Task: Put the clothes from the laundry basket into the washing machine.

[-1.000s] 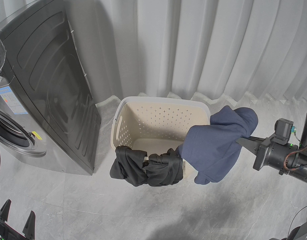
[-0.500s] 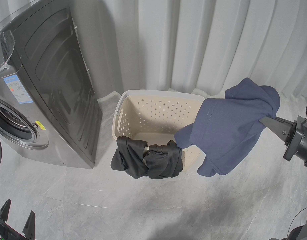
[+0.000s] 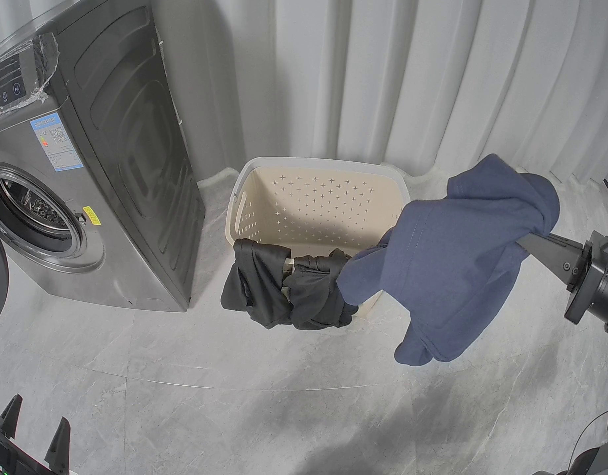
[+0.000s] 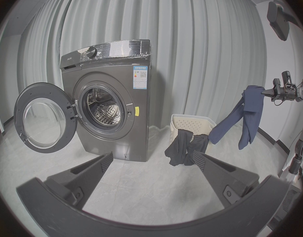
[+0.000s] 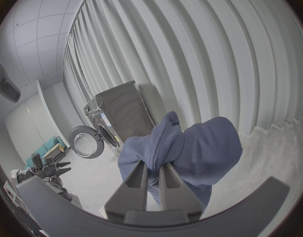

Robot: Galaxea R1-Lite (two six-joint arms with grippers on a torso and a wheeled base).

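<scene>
Since 1.0 s ago the head view has swung toward the washing machine point(image 3: 119, 133), so more of its front and the drum opening point(image 3: 30, 209) shows; that is the camera shifting, not the machine. Against the laundry basket point(image 3: 317, 163), the blue garment point(image 3: 456, 265) has truly risen: it draped low by the right rim then and hangs higher now, with 1 sleeve end close to the basket's near right corner

Right gripper point(image 5: 153, 171): fingers pressed together, pinching a bunched fold of the blue garment. Held out to the right of the basket, most likely so the hanging cloth clears the rim before the carry to the drum

Black garment point(image 3: 284, 291): draped over the basket's near rim, part inside, part hanging outside, untouched. Its place relative to the basket is unchanged

Left gripper point(image 3: 34, 417): low at the near left, fingers spread, empty, same spot in the picture as before

Machine door point(image 4: 43, 116) swung wide open, drum free to receive. Judgement: 1st garment lifted out, transfer to the machine not yet made, 1 garment left in the basket
</scene>
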